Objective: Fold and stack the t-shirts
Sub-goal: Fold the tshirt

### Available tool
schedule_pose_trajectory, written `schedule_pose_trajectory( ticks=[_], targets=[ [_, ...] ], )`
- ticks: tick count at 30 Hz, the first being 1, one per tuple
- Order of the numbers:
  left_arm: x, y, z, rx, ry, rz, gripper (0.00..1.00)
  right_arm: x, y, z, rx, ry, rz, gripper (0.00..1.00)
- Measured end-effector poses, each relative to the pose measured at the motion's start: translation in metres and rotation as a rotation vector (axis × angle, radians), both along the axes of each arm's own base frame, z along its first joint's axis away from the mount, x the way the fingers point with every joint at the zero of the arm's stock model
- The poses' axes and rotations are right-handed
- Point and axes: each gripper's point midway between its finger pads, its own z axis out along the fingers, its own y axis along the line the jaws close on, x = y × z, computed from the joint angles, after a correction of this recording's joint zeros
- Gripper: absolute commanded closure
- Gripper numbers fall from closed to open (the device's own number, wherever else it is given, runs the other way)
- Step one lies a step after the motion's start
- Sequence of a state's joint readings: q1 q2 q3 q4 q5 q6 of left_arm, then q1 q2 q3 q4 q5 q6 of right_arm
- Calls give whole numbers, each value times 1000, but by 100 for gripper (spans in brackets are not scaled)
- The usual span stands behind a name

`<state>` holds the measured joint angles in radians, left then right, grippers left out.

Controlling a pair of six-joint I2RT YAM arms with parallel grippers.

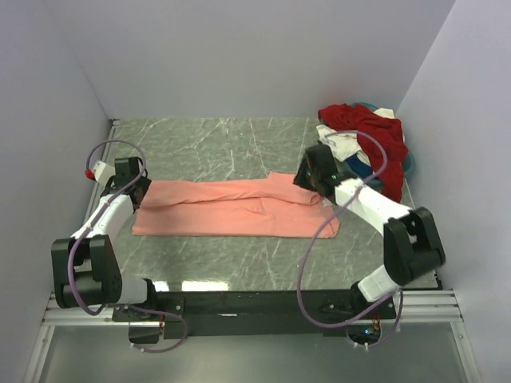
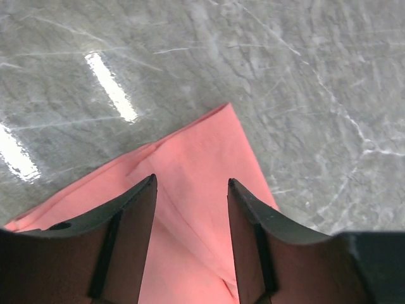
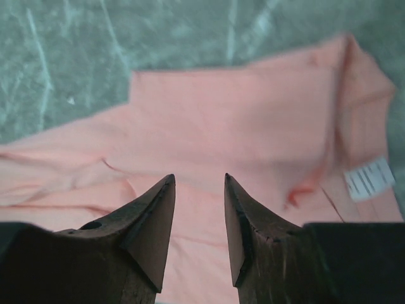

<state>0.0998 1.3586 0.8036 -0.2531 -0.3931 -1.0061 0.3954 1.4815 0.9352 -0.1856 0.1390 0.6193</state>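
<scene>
The salmon-pink t-shirt [image 1: 235, 207] lies folded lengthwise in a long strip across the middle of the table. My left gripper [image 1: 137, 194] is open and empty over the shirt's left end [image 2: 196, 190]. My right gripper [image 1: 306, 177] is open and empty over the shirt's right end [image 3: 240, 120], where a white label [image 3: 369, 179] shows. The dark red t-shirt [image 1: 369, 128], the white t-shirt [image 1: 342, 142] and a bit of the teal-blue t-shirt [image 1: 410, 163] lie in a heap at the back right.
The grey marbled table [image 1: 223, 144] is walled at the back and both sides. The heap of shirts fills the back right corner, just behind my right arm.
</scene>
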Motion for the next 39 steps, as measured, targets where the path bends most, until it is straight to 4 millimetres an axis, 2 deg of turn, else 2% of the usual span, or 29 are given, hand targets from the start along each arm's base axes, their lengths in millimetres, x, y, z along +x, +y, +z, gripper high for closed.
schedule_pose_trajectory(
  ticks=[3,6,9,11,16,21,27,30,37,39],
  targets=[
    [2,-5,3,-13,-13,-20,45,33,19,13,-25,-26,24,56],
    [2,-13,0,-22,-8,-50,45,66,38,17,-77,-28,43,55],
    [1,-25,-2,-26,0,-91,45,92,57,10,-131,-25,65,55],
    [2,-33,-1,-29,-2,-117,45,100,68,1,-167,-6,82,55],
    [3,-46,0,-31,-4,-153,45,95,85,-38,-260,84,121,55],
    [4,-55,0,-34,-3,-179,45,86,90,-65,-322,146,140,55],
    [4,-57,0,-35,-4,-185,45,85,89,-73,-361,160,132,58],
    [4,-57,0,-35,-4,-186,46,86,86,-76,-375,160,121,63],
    [4,-58,0,-35,-5,-188,46,87,85,-76,-379,159,111,92],
    [4,-58,0,-34,-5,-189,46,87,85,-76,-379,155,108,95]
  ],
)
